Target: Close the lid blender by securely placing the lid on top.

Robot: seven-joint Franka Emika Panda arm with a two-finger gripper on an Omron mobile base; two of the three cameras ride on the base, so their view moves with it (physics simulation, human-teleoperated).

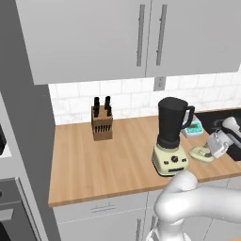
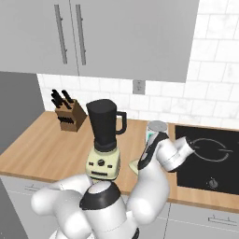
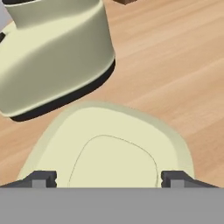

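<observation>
Beside the blender's cream base, the lid lies flat on the desk. Just above it, the gripper hovers with fingers spread wide either side of the raised knob, holding nothing. It looks light, rigid and smooth; pinching the knob seems surest.

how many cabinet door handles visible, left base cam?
4. Both vertical bars on the upper cabinets above the counter: left handle and right handle, flanking the door seam; plus two, partly visible, on the lower cabinets. More may lie outside the frame.
</observation>
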